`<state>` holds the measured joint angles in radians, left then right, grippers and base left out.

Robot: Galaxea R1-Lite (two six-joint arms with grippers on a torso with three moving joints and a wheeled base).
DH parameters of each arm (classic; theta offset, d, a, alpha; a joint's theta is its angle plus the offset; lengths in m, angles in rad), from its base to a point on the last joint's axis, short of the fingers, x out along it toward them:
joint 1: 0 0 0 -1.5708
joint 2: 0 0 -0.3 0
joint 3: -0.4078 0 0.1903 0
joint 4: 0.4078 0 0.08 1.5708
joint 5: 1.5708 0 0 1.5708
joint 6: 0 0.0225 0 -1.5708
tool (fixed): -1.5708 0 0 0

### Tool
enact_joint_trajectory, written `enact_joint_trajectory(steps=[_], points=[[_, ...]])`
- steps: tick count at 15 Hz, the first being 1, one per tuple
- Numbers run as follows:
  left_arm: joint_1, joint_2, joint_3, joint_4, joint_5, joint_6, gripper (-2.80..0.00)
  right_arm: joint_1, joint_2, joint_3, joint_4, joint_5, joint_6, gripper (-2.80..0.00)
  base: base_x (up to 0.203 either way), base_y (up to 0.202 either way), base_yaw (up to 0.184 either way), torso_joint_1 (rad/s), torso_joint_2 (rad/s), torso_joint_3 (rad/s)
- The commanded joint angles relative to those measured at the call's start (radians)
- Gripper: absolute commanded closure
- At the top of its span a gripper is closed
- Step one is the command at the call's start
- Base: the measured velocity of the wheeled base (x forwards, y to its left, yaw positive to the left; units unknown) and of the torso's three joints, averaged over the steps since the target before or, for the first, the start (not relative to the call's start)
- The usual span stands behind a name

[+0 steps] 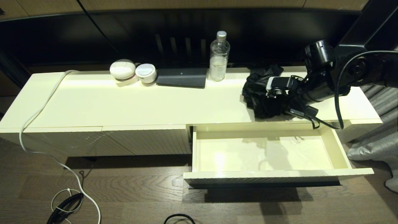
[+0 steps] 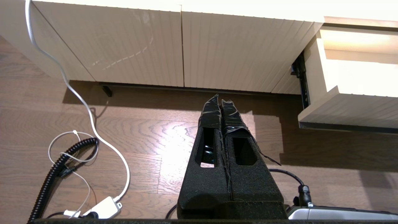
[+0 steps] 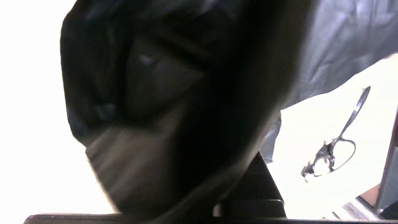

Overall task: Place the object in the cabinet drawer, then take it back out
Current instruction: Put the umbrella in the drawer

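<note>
The black folding umbrella (image 1: 260, 93) sits as a loose bundle on the cabinet top at the right, just behind the open drawer (image 1: 273, 175). My right gripper (image 1: 268, 98) reaches in from the right and is buried in the fabric, shut on the umbrella. In the right wrist view the umbrella (image 3: 335, 40) fills the frame against the gripper (image 3: 199, 174); one finger (image 3: 258, 186) shows, and the strap (image 3: 337, 146) dangles beside it. The drawer interior is bare. My left gripper (image 2: 220, 101) is shut, parked low over the floor left of the drawer (image 2: 348, 109).
On the cabinet top stand a clear bottle (image 1: 219, 57), a flat black box (image 1: 182, 77) and two white round devices (image 1: 122, 69). A white cable (image 1: 40, 115) runs off the left end to the floor, by a coiled black cord (image 1: 63, 205). Grey cloth (image 1: 373, 146) lies at the right.
</note>
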<state>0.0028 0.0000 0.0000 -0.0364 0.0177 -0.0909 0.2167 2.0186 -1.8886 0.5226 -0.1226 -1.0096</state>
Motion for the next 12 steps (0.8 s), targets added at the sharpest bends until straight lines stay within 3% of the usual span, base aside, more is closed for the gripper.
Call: enact_joint_trajectory(steps=[1,12], points=[[0.000,-0.002,0.000,0.000,0.001,-0.001,0.00,0.012,-0.090,0.037,0.002,0.003,-0.007,0.00,0.000,0.000,0.000,0.000,0.00,0.000],[0.000,-0.002,0.000,0.000,0.001,-0.001,0.00,0.124,-0.361,0.304,0.005,0.017,-0.022,0.00,0.000,0.000,0.000,0.000,0.00,0.000]])
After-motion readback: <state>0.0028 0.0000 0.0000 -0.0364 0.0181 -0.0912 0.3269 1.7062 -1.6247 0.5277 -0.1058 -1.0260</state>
